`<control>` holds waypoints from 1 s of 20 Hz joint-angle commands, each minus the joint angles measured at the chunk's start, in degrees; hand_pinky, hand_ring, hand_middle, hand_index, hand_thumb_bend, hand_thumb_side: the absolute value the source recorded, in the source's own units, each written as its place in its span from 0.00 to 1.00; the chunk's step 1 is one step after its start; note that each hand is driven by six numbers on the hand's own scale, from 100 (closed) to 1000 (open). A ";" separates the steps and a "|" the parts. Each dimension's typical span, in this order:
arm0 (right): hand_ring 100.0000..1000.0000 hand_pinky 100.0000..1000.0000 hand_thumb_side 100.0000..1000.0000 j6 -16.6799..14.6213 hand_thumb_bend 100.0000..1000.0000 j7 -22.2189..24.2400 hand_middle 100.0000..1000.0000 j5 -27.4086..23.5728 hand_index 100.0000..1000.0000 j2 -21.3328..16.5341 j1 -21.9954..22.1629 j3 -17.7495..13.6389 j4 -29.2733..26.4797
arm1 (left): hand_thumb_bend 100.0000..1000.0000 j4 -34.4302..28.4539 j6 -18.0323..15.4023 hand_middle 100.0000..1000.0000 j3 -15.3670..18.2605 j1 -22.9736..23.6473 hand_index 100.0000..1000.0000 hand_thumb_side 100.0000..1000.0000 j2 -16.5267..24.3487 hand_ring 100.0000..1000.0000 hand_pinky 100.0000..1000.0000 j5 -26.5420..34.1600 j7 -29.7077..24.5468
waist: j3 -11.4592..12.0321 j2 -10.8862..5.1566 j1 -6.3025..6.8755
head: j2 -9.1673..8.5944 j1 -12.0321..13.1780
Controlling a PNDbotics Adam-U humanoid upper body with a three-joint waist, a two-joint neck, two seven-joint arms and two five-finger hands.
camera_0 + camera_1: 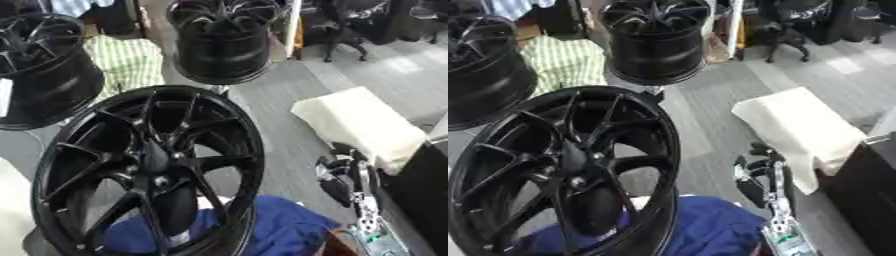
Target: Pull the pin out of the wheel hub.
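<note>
In the left eye view, the black wheel hub (149,170) is lying face up, tilted, above a blue cloth (280,230). The right hand (346,172) is hanging right of it, apart, fingers curling on nothing.

In the right eye view, two other wheels (654,40) are sitting beyond it; no pin is making itself out.

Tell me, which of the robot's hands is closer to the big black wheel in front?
Right. The right hand hangs just beside the front wheel's right rim, not touching. The left hand shows in neither view.
</note>
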 commanded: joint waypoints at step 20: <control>0.48 0.44 0.00 0.57 0.07 -0.77 0.61 -0.33 0.74 0.32 -0.22 -1.01 -1.19 | 0.01 -13.37 13.32 0.61 32.51 31.33 0.78 0.40 -15.77 0.66 0.63 2.61 6.16 | 1.70 0.43 -2.07 | 0.84 -0.58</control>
